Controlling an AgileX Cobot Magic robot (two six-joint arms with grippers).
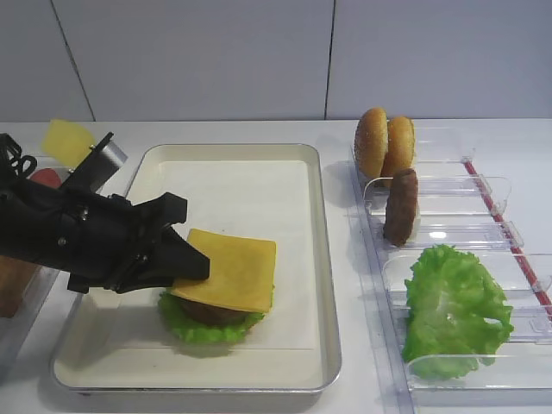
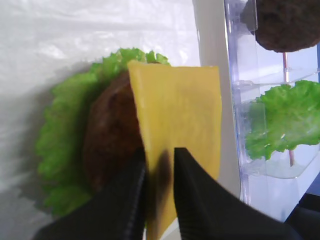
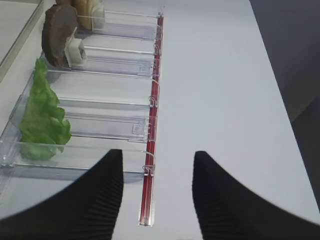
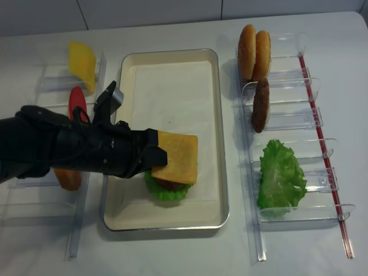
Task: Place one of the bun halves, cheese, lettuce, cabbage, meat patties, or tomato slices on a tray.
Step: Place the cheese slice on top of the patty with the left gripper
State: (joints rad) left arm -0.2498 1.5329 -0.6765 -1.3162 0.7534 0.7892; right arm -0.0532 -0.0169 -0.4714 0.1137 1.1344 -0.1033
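Observation:
The orange-yellow cheese (image 1: pixel 228 267) lies tilted on a meat patty (image 2: pixel 110 135) and lettuce (image 2: pixel 60 150) at the front of the tray (image 1: pixel 233 164). My left gripper (image 1: pixel 194 267) is at the slice's left edge. In the left wrist view its fingers (image 2: pixel 195 190) are nearly closed on either side of the cheese (image 2: pixel 177 115), pinching it, so it is gripping the slice. My right gripper (image 3: pixel 157 170) is open and holds nothing, hovering over bare table beside the clear holders. It does not show in the overhead views.
Clear holders on the right hold two bun halves (image 1: pixel 384 142), an upright patty (image 1: pixel 402 205) and a lettuce leaf (image 1: pixel 453 310). Left holders carry a pale yellow slice (image 4: pixel 82 63), a tomato slice (image 4: pixel 76 102) and a brown bun-like piece (image 4: pixel 68 179). A red strip (image 3: pixel 152 125) edges the right holders.

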